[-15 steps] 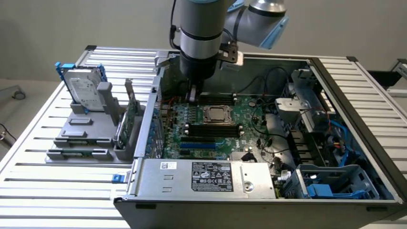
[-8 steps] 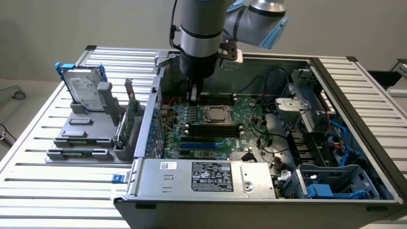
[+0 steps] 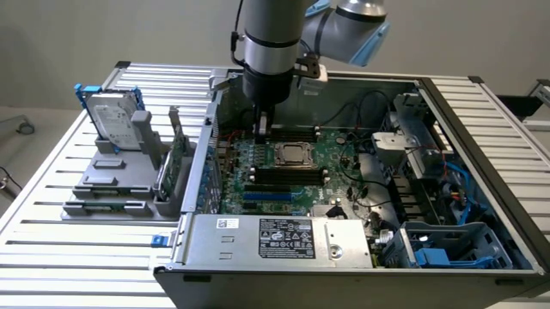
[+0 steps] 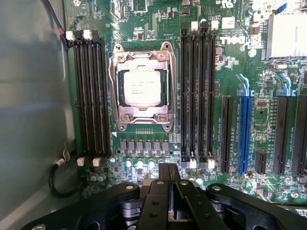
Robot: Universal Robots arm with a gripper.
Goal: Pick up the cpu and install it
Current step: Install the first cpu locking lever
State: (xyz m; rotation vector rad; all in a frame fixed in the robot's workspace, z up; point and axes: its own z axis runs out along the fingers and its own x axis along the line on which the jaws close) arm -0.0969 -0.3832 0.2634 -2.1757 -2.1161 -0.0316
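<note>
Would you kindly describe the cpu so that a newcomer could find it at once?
Look inside the open computer case at the green motherboard. Near its middle, between two banks of black memory slots, sits a metal-rimmed socket. The cpu is the pale silver square lying in it, the only plain bright plate there.

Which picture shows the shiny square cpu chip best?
The wrist view. There the cpu sits in plain sight inside its metal-rimmed socket, with faint print visible on its pale top. In the exterior view the cpu is just a small pale square on the green board, beside the arm.
</note>
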